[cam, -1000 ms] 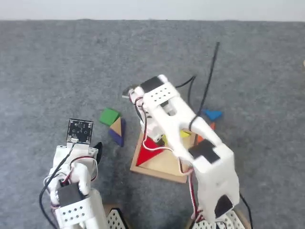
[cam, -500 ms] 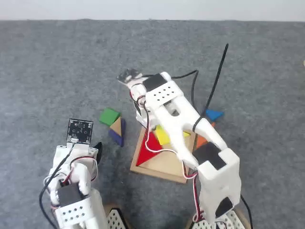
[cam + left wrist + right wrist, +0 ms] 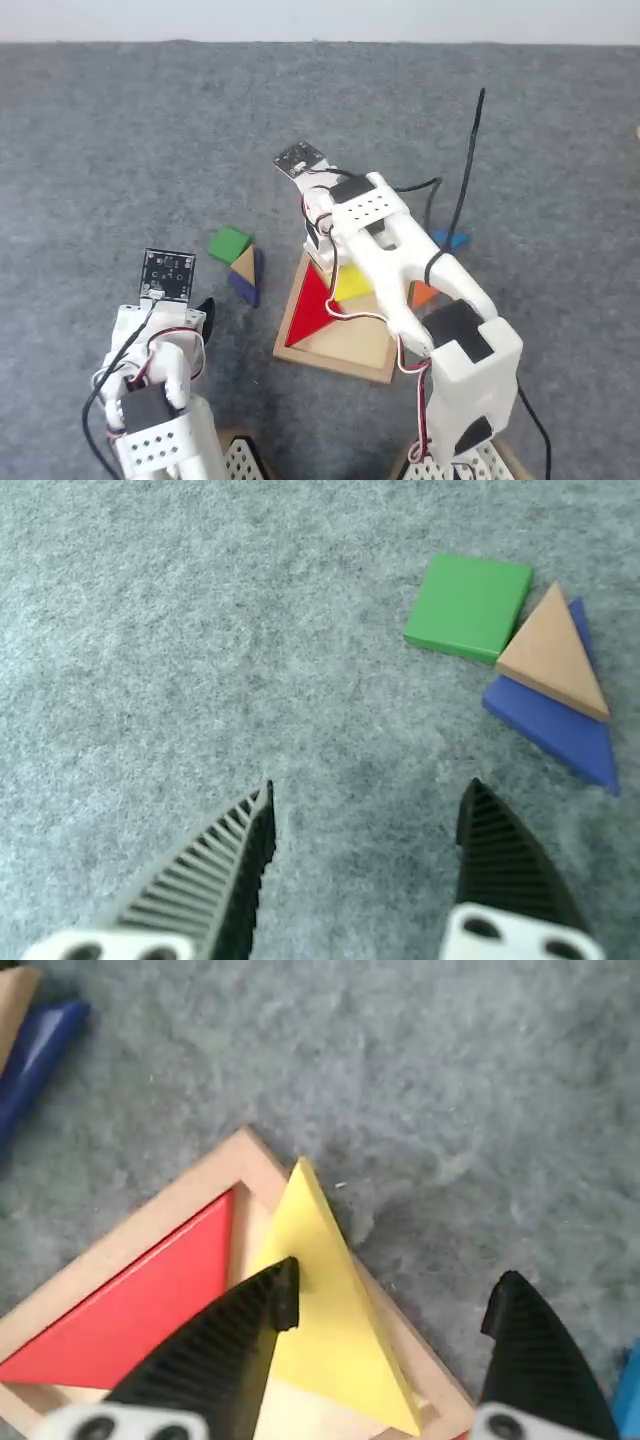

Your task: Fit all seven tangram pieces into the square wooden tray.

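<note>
Right fingers (image 3: 262,1312) spread empty over yellow triangle (image 3: 330,1330) overlapping tray rim (image 3: 130,1244), left fingers (image 3: 245,845) likewise.

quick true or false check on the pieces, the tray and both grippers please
1. The red triangle lies in the tray. True.
2. The left gripper holds the green square. False: it is open over the carpet, and the square lies apart from it.
3. The yellow triangle sits fully inside the tray. False: its tip overlaps the rim.
4. The right gripper is open. True.
5. The tan triangle lies on the blue piece. True.
</note>
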Controlling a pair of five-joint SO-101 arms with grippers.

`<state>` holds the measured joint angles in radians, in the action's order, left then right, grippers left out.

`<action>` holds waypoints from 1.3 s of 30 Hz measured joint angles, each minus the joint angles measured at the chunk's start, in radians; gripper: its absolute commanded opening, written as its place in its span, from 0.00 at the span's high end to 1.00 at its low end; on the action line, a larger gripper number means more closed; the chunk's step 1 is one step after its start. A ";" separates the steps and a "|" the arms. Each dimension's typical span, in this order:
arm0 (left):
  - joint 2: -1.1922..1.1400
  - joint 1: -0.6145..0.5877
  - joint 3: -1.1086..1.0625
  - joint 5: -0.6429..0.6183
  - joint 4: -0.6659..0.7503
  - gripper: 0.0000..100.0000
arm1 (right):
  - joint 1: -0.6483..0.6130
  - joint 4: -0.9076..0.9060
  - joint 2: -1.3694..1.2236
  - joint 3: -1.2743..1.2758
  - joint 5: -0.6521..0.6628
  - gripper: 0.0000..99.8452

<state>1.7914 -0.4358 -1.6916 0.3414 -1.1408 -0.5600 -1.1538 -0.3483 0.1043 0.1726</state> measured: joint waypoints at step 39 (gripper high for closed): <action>0.000 -0.002 0.000 0.000 0.000 0.72 | -0.060 0.060 0.295 0.339 0.014 0.70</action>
<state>1.7914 -0.4373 -1.6916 0.3414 -1.1408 -0.6199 -1.0940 -0.0537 0.4434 0.1864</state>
